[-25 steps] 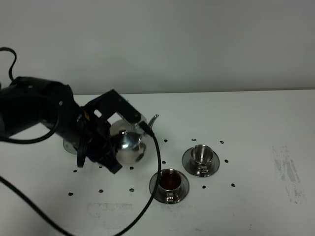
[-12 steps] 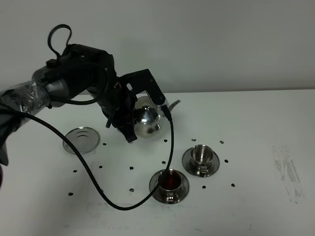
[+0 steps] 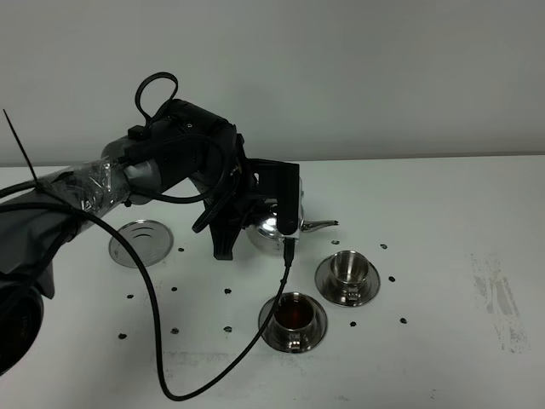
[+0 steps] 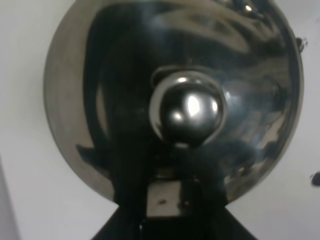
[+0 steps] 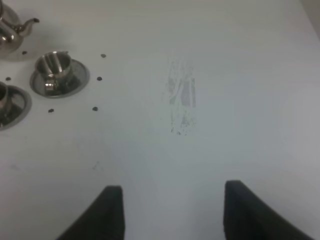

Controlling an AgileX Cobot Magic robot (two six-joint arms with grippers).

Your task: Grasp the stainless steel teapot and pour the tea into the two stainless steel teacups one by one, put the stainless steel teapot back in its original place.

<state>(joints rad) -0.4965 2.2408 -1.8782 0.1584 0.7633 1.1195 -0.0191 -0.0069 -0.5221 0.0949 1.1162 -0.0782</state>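
Steel everywhere in this one. Shiny mirror-finish steel teapot (image 3: 271,226) w/ a thin curved spout (image 3: 322,226) is up off the white table (image 3: 443,204), about centre of the overhead frame. It hangs from the black left gripper (image 4: 166,202), which is clamped on the loop handle at the pot's left side. That arm's wrist cam looks straight down on the lid w/ its round knob (image 4: 190,111), so the teapot looks roughly upright.

Spout points right, tip just up-left of the empty cup (image 3: 347,273), a small shiny steel one on a wide round saucer, centre-right. Tip isn't over the rim afaict. The other small steel cup, the cup with dark tea (image 3: 294,315), sits lower centre, down-left of its twin. Their saucers are near each other but apart. Flat round ringed steel coaster disc (image 3: 140,242) lies on the table at left-centre, well apart from both cups. A thin black cable (image 3: 278,285) drops from the wrist, passes close by the left of the full cup's saucer, then loops across the lower left.

Room-wise, the right half of the frame is wide white top w/ only a grey scuff mark (image 3: 501,298) near the right edge. Table's back edge runs across behind the arm. Small black dots (image 3: 228,291) ring the cups & disc.

Right gripper (image 5: 172,215) hangs over that open side, fingers spread wide, nothing btwn them, well apart from the teapot and cups.
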